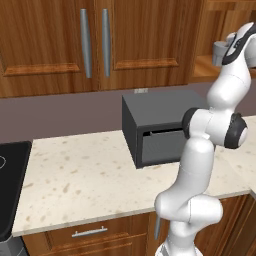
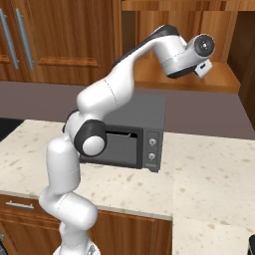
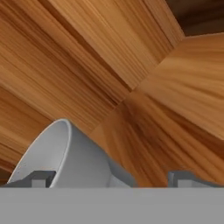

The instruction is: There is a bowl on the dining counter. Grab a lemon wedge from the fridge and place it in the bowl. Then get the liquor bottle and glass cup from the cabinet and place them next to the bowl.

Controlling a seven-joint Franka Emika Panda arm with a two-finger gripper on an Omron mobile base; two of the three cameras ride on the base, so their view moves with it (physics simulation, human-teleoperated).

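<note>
The glass cup point(image 3: 65, 153), a pale grey tumbler, stands on the wooden shelf of the open cabinet point(image 2: 211, 79). My gripper point(image 3: 111, 180) is open, and the cup sits between its fingertips point(image 3: 39, 178), closer to the left one and untouched. From the left base view the cup point(image 1: 218, 52) shows just left of my raised hand point(image 1: 235, 45), high at the right. The hand point(image 2: 201, 52) reaches into the cabinet opening in the right base view.
A dark grey microwave point(image 1: 160, 130) stands on the beige speckled counter point(image 1: 85, 175) right below my arm. Closed cabinet doors with grey bar handles point(image 1: 95, 40) are to the left. A black stovetop point(image 1: 10, 175) borders the counter's left end.
</note>
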